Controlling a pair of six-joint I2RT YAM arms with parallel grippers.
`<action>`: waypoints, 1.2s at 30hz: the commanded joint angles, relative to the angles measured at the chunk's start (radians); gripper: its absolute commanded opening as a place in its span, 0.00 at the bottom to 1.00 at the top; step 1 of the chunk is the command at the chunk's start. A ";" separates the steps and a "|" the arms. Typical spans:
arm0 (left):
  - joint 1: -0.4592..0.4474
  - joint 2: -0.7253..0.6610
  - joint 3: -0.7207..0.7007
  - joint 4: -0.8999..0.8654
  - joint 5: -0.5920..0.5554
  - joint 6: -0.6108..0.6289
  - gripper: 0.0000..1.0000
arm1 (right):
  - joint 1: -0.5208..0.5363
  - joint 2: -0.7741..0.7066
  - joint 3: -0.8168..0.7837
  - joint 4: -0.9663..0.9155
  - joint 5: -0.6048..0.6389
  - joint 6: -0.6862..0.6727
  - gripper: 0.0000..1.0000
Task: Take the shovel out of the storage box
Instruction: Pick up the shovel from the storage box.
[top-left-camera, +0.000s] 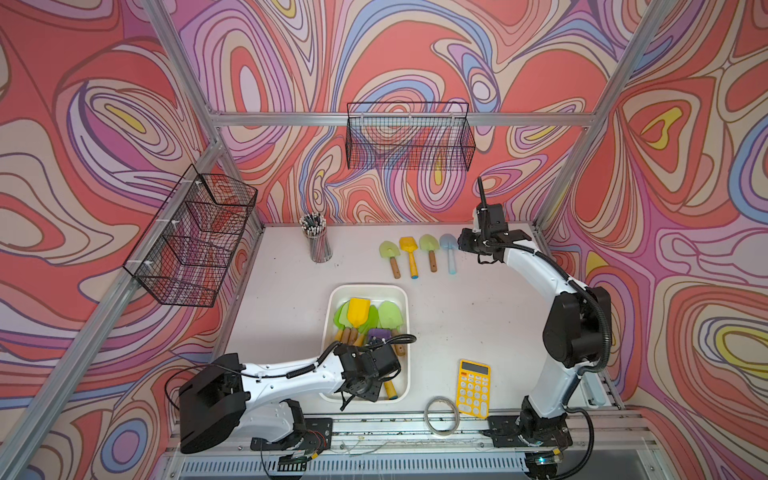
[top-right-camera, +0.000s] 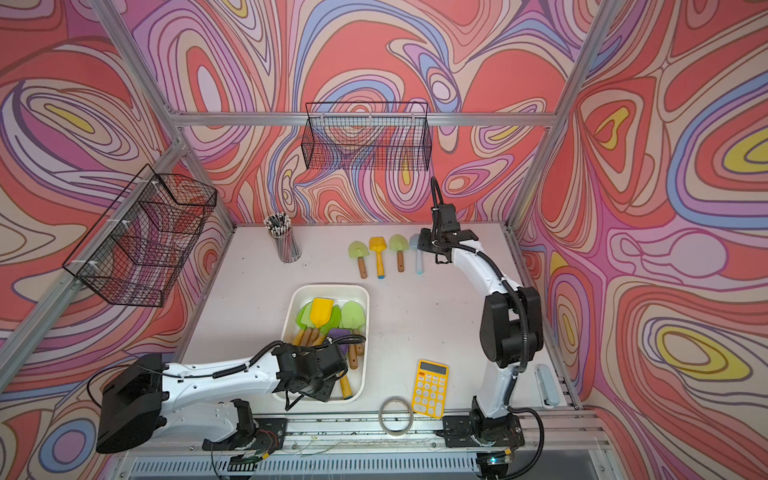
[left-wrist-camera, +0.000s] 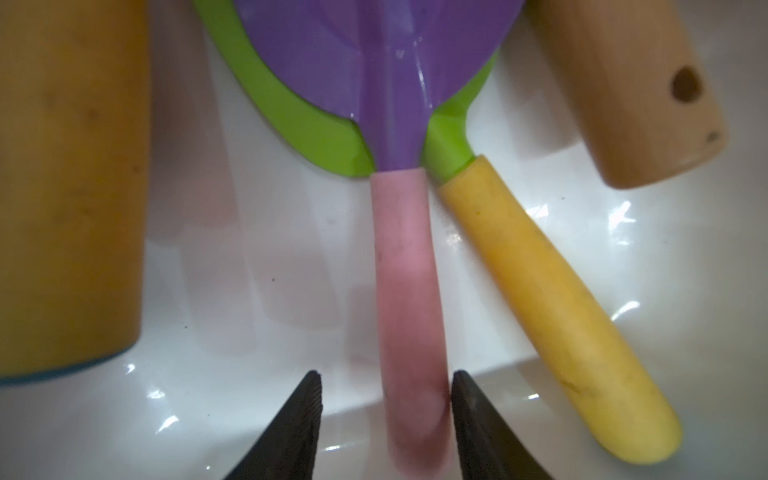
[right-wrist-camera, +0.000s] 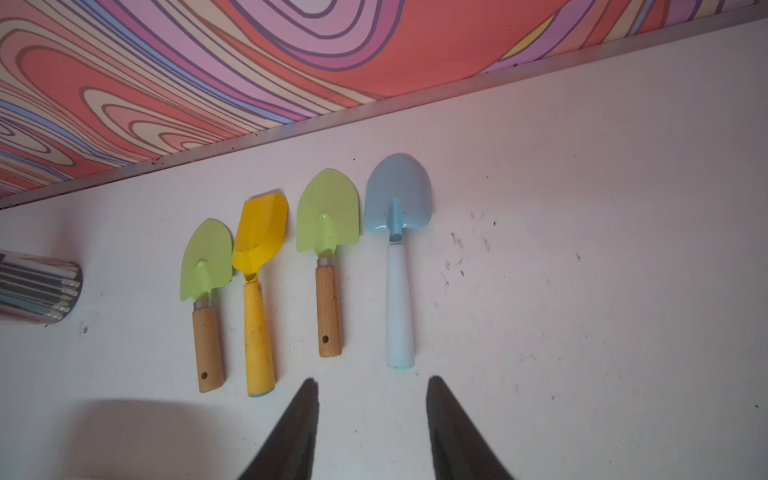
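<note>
My half-open left jaws are straddling the handle of the purple shovel in the storage box, gripping nothing yet. Centring before squeezing seems wise. My right jaws are hanging open, empty.

This is a robotics lab test cell, not a lived-in room. A white table is boxed in by aluminium frame bars and panels printed with pink swirls. Behind the table a black wire basket hangs from the frame. At the table's front edge the left arm and the right arm are bolted to a slotted metal rail. On the table lie staged props: toy shovels and a yellow calculator.
</note>
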 joint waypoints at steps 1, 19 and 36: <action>-0.005 0.034 -0.007 0.011 -0.021 -0.026 0.51 | 0.020 -0.039 -0.053 0.033 -0.031 0.030 0.44; -0.005 0.070 -0.052 0.085 -0.011 -0.081 0.27 | 0.066 -0.212 -0.156 0.006 0.001 0.002 0.43; 0.029 -0.031 -0.021 0.045 -0.070 -0.081 0.00 | 0.072 -0.252 -0.215 -0.010 -0.010 -0.001 0.43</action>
